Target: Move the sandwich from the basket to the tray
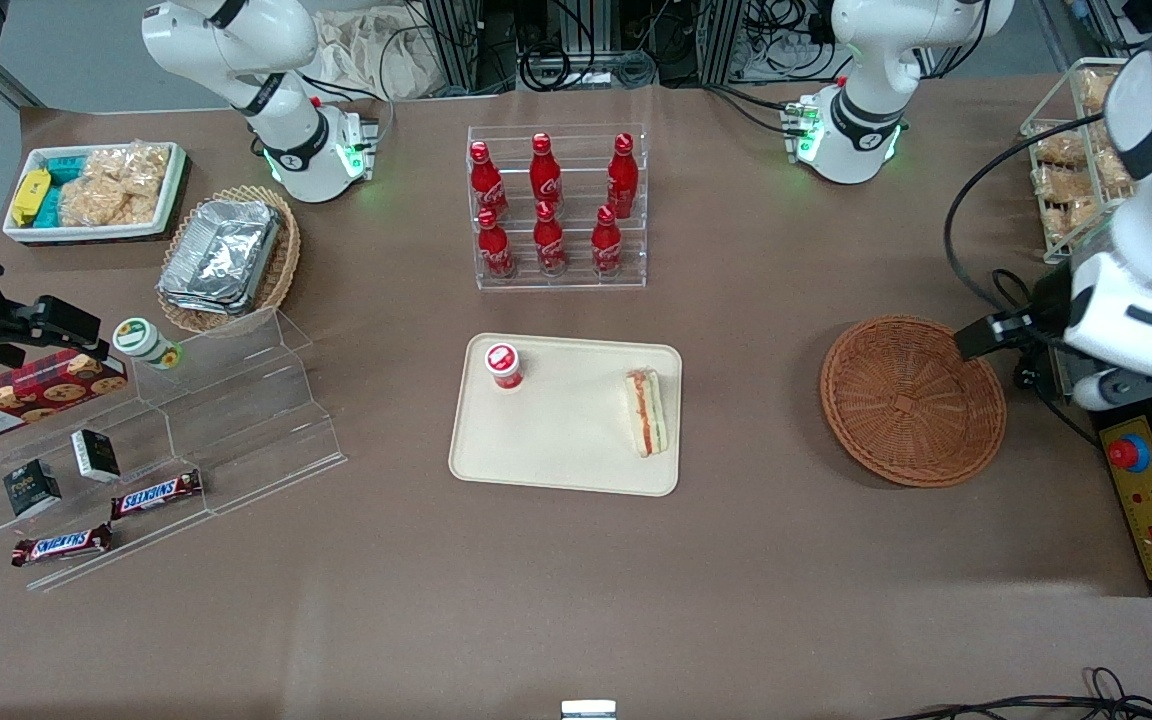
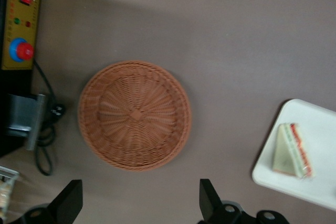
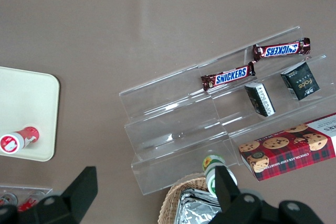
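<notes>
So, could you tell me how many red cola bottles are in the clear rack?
6 red bottles in the clear rack: three per tier. The gripper hangs open above the basket.

The sandwich (image 1: pixel 646 412) (image 2: pixel 293 151), a pale bread wedge with a red and green filling stripe, lies on the tray (image 1: pixel 566 470) (image 2: pixel 315 184) near the short edge facing the basket (image 1: pixel 912 401) (image 2: pixel 134 115). The round reddish-brown wicker basket sits empty, apart from the cream tray, toward the working arm's end. The gripper (image 2: pixel 137 203) hangs spread above the basket.
</notes>
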Available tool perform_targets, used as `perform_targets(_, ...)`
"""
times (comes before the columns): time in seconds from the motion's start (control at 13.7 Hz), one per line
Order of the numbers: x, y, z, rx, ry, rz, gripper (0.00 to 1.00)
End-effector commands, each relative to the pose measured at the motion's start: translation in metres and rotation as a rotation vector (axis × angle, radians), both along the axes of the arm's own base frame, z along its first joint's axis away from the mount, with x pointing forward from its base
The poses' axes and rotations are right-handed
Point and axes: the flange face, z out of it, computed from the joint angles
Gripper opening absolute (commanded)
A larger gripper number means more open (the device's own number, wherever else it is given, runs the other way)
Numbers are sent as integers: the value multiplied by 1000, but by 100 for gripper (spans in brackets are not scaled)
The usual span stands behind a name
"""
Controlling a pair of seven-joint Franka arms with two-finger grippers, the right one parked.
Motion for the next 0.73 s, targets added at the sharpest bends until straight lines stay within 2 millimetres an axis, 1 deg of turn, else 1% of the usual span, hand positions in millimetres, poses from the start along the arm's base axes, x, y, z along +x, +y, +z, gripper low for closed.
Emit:
perform_targets(0.0,-26,30,9,-37,9,-101,100)
perform_targets(0.15,-39,60,15,-49,6,-153,100)
perform_targets(0.29,-52,81,20,-55,-1,-163,100)
perform_targets(0.44,-56,83,24,-59,10,-160,100)
perform_targets(0.66,-55,79,25,-54,13,-180,100)
